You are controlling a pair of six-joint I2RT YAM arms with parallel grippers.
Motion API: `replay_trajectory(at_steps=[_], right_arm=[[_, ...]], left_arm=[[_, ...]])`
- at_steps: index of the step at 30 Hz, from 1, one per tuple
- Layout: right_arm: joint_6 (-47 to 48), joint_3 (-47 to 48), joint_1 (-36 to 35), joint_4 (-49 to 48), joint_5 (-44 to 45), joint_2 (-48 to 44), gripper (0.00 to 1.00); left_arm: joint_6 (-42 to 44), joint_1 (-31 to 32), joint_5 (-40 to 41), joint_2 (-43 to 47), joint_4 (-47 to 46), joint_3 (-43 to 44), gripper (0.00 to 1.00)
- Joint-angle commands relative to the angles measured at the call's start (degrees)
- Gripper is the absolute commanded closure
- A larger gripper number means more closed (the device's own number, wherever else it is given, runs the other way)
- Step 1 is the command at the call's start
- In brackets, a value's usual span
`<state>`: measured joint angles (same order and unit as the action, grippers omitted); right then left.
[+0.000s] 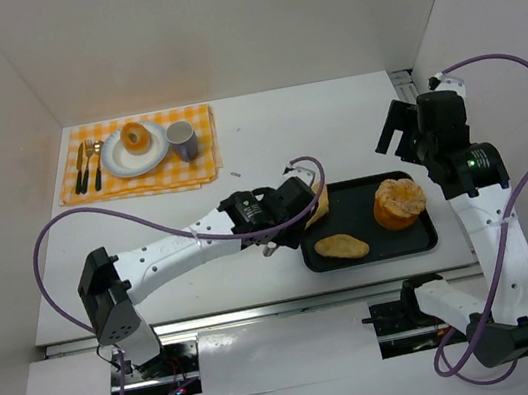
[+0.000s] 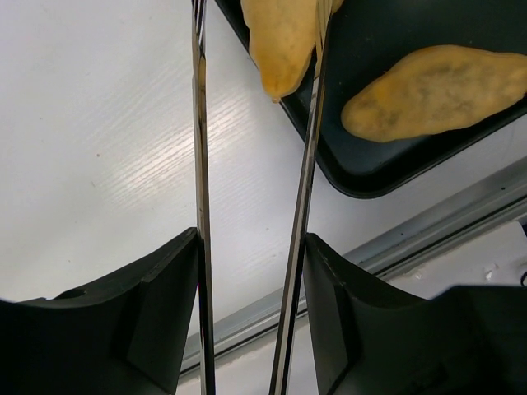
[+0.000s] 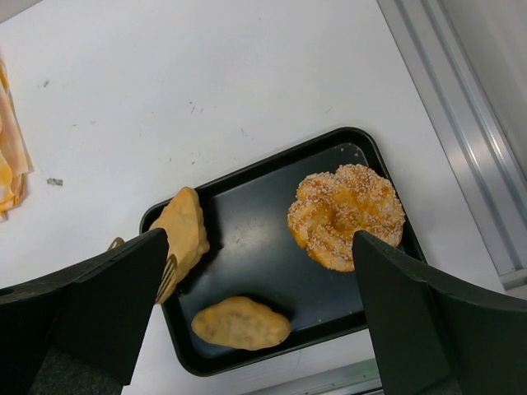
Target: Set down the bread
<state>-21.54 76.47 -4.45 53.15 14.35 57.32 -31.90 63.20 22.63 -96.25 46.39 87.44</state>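
Note:
My left gripper (image 1: 291, 208) (image 2: 251, 247) holds a pair of thin metal tongs (image 2: 200, 164). The tongs' tips are open by a triangular golden bread (image 1: 318, 205) (image 2: 280, 41) (image 3: 183, 226) over the left rim of the black tray (image 1: 357, 207) (image 3: 255, 239). On the tray lie a flat oval bread (image 1: 341, 246) (image 3: 240, 322) and a sugared ring bread (image 1: 399, 202) (image 3: 346, 216). High above the tray's right end, my right gripper (image 1: 398, 135) (image 3: 259, 247) stands open and holds nothing.
A yellow checked placemat (image 1: 197, 163) lies at the back left. It carries a white plate (image 1: 116, 161) with a ring bread (image 1: 137, 136), a grey mug (image 1: 182, 140) and cutlery (image 1: 88, 166). The table's front rail runs just below the tray.

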Motion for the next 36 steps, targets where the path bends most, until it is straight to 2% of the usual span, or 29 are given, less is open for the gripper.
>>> replay_trajectory(at_steps=[1,10,16,23,24,28,31,36], right_arm=[[0.62,0.35,0.14,-0.67,0.33,-1.07,0.0],[0.09,-0.17,0.14,-0.67,-0.2,-1.07,0.0],[0.09,-0.7,0.14,-0.67,-0.2,-1.07,0.0],[0.09,-0.7,0.14,-0.67,-0.2,-1.07,0.0],[0.09,-0.7,0.14,-1.2,-0.2,-1.07,0.0],[0.09,-0.7,0.14,-1.2,-0.2,-1.07,0.0],[0.09,-0.7,0.14,-1.2,-0.2,-1.07,0.0],[0.09,-0.18,0.14,-1.2,0.32,-1.07,0.0]], left_arm=[[0.17,0.26,-2.93,0.63,-0.34,0.45,0.37],[1.49,0.26,-8.56,-0.43,-1.39,0.98,0.38],[2.19,0.26,-10.23,-5.35,1.33,3.79,0.4],[2.1,0.26,-6.29,-4.22,2.65,7.21,0.65],[2.11,0.26,-6.29,-4.21,3.43,8.09,0.75],[4.03,-0.27,-6.9,-3.16,4.93,12.48,0.95],[4.83,-2.46,-10.67,-0.89,4.94,14.43,1.0],[6.05,-12.03,-18.75,4.22,3.89,15.66,1.0]])
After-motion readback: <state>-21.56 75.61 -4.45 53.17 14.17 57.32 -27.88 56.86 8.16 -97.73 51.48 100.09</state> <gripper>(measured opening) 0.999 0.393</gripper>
